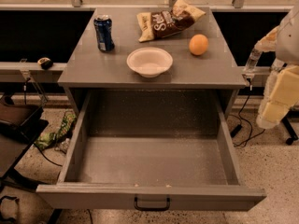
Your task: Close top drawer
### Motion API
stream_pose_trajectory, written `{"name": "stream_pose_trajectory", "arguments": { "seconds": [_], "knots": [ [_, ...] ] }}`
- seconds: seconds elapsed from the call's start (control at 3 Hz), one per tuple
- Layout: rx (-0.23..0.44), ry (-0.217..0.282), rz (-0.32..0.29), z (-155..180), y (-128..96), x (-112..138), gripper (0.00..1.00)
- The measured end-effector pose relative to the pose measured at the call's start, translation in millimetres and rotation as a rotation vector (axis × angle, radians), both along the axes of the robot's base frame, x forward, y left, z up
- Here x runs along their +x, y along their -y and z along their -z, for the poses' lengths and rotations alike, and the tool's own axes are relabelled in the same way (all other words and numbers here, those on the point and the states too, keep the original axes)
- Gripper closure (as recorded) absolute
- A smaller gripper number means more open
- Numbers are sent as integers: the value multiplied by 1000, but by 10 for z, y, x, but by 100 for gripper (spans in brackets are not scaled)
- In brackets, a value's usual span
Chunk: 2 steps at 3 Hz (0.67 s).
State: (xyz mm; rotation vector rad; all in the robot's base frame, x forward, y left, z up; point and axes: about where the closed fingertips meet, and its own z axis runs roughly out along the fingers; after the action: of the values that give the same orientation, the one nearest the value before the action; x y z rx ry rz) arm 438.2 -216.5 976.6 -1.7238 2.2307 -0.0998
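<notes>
hovering tool (273, 112) at right, top drawer (93, 197) open

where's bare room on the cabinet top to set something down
Front left corner of the cabinet top, below the soda can, left of the bowl; front right below the orange. Crowded at back by chip bag. Gripper hangs off right.

Dim, warm light — top drawer (150, 196) shadowed inside — hand (273, 110) pale at right.

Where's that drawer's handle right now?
The handle sits bottom centre, on the front of the pulled-out top drawer; the gripper hangs at the far right, beside the cabinet.
</notes>
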Motion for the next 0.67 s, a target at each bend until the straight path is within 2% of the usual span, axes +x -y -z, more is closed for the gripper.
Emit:
{"name": "stream_pose_trajectory", "arguments": {
  "seconds": [0.33,0.67],
  "knots": [
    [0,0,0,0,0,0,0],
    [6,-2,21,216,-24,-94,18]
  ]
}}
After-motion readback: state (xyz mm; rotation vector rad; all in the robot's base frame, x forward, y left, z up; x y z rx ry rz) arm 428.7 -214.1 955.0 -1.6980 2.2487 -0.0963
